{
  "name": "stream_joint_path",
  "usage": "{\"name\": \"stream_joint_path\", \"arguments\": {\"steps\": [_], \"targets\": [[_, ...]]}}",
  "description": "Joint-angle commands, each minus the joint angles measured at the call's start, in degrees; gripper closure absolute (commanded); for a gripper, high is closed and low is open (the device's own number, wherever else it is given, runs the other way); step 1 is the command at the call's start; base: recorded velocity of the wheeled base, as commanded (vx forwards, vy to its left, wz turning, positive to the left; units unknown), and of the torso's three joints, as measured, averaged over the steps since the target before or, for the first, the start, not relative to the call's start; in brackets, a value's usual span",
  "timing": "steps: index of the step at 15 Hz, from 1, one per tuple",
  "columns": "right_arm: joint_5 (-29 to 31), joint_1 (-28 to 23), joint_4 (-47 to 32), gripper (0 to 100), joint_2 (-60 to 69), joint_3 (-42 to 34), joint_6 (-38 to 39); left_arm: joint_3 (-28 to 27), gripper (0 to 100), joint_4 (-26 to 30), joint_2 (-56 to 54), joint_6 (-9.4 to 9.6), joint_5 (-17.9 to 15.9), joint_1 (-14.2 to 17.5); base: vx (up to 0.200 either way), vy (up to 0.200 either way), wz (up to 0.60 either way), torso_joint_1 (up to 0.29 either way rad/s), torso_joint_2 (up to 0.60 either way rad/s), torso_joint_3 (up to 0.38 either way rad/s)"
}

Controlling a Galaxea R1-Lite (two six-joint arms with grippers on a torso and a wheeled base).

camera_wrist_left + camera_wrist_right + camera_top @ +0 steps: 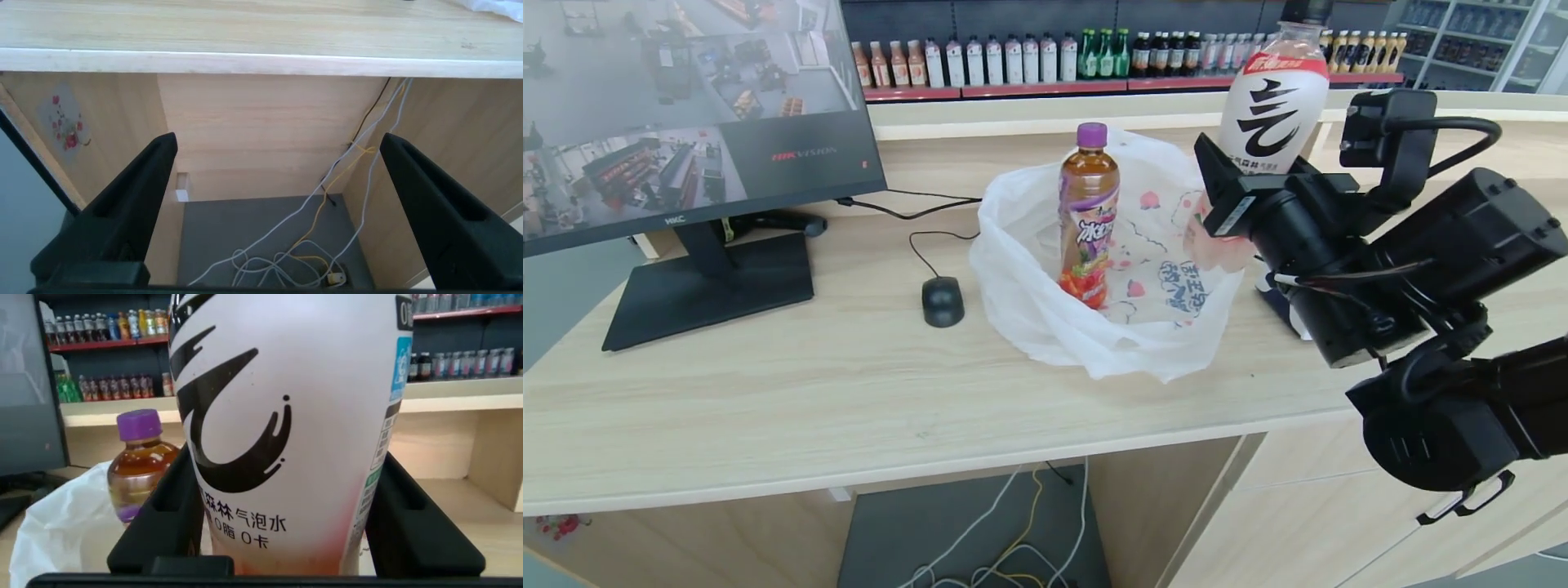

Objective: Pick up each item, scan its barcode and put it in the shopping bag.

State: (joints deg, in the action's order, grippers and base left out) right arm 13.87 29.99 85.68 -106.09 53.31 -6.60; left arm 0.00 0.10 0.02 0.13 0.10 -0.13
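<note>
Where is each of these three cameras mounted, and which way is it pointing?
Head view: on the robot's head, looking forward and down at the counter, shopping bag and right pincer.
Left wrist view: on the left wrist, low, facing the cables under the counter; the open left pincer frames it.
Right wrist view: on the right wrist, facing the store shelves; right pincer clamps the white bottle.
Shared: head and right wrist views both show the white bottle and purple-capped bottle.
</note>
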Motion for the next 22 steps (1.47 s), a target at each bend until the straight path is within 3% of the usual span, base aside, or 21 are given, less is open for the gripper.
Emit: {"name": "stream_joint_path", "arguments": {"steps": [1, 8, 22], "targets": [[-0.07, -0.46, 0.11, 100, -3.86, 2.50, 0.53, 0.00, 0, -0.01, -0.02, 0.04, -0.01, 0.05, 0.000, 0.000, 0.00, 0.000, 0.00, 0.000], [0.28, -1.78, 0.11, 100, -12.21, 10.94, 1.50, 0.00, 0, -0.01, -0.02, 0.31, -0.01, 0.05, 0.000, 0.000, 0.00, 0.000, 0.00, 0.000], [0.63, -2.57, 0.19, 100, -19.50, 11.47, 3.34, 0.00, 0, -0.01, -0.02, 0.22, -0.01, 0.05, 0.000, 0.000, 0.00, 0.000, 0.00, 0.000]]}}
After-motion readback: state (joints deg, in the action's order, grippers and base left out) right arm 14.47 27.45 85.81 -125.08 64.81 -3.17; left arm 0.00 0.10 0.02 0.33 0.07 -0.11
